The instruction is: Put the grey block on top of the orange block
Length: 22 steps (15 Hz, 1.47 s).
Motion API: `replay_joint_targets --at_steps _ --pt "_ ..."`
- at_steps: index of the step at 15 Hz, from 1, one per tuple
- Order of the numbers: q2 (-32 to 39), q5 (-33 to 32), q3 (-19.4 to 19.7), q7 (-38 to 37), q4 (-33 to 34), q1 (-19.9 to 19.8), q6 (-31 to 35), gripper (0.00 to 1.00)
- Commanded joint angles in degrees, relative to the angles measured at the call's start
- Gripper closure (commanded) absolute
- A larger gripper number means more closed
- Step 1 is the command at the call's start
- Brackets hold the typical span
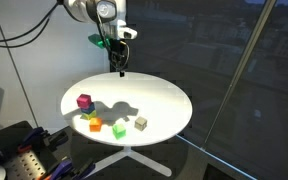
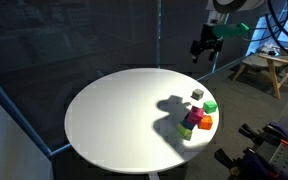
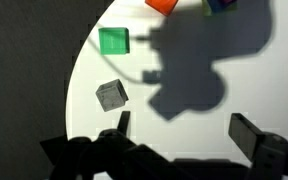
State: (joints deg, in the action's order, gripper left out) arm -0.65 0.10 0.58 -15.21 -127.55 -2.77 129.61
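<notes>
Pincer (image 3: 184,130) hangs wide and empty above, just off the grey block (image 3: 111,95), ready for my descent; orange block (image 3: 162,5) lies beyond.

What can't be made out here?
- Wrist view: orange block and magenta cube cut off by the top edge.
- Exterior view: yellow cube too small to tell whether it touches the orange block.
- First exterior view: pincer opening too small; the second and the wrist view show it open.
</notes>
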Motion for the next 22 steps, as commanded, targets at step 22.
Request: replay_joint_targets --at_steps 22 --pt "10.5 -0.6 4.0 2.2 6.7 -0.6 1.3 0.0"
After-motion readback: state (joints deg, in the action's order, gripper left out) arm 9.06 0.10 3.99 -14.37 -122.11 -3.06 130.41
